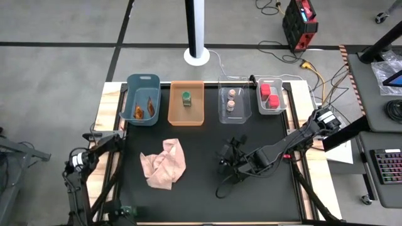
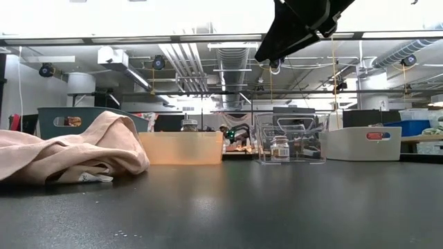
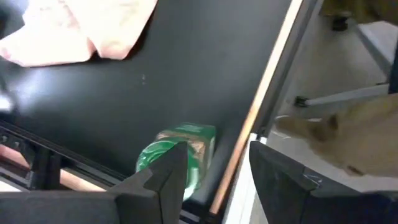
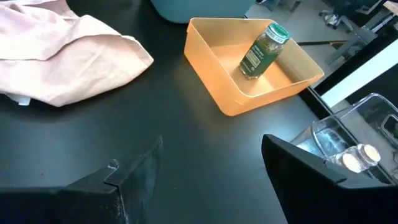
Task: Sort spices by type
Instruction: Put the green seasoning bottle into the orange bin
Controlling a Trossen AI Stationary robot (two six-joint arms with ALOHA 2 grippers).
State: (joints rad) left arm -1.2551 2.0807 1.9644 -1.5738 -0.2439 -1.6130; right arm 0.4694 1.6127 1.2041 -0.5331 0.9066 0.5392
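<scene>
**Evidently a second green jar is next**

Down at the near-left corner of the table, the left gripper [image 3: 214, 180] hovers over a green-capped jar [image 3: 177, 162] lying on its side on the black mat [image 1: 207, 194] beside the table's edge. One finger [image 3: 165, 180] crosses in front of the cap while the other stands off to the side. The jaws are parted and grip nothing, with the jar not yet between them.

The right gripper [image 4: 211, 180] hangs empty and spread above mid-table, near the pink cloth [image 1: 164, 163].

Along the far side, the blue bin [image 1: 141, 99] holds foil packets, the orange bin [image 1: 186, 102] one green-capped jar [image 1: 186, 98], the clear bin [image 1: 233, 100] tan-lidded jars and the white bin [image 1: 271, 97] red containers.

My read is that the step in hand is picking up the stray jar. The next move calls for centring the jaws across its body, closing, then carrying it to the orange bin.
</scene>
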